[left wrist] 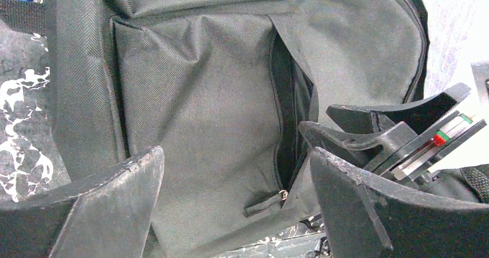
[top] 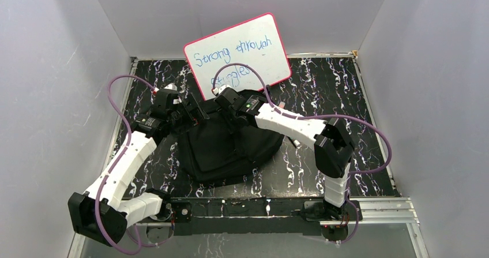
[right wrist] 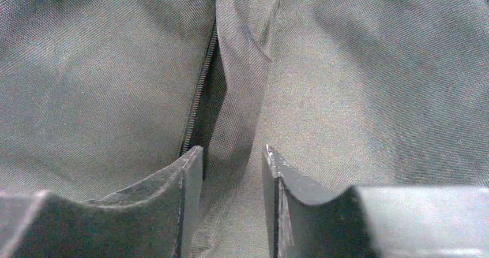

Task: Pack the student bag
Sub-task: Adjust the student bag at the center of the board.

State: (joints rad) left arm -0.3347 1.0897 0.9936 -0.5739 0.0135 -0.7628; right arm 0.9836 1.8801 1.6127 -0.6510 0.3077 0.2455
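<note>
Pinching the zipper flap [right wrist: 245, 38] squarely should open the large soft black fabric backpack [top: 230, 151], lying mid-frame on the black marbled bench [top: 328, 85]. The right hand [right wrist: 233, 154] straddles that flap narrowly, grip uncertain; the left hand [left wrist: 237, 152] gapes wide.

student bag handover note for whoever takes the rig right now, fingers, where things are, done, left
Student bag: lying flat in front of the whiteboard.
Left gripper: fingers wide open, empty, above the bag's front.
Right gripper: fingers narrowed astride the fabric fold beside the zipper; grip unconfirmed.
Done: pocket zipper open.
To do: probably spread the opening, load, zip.
</note>
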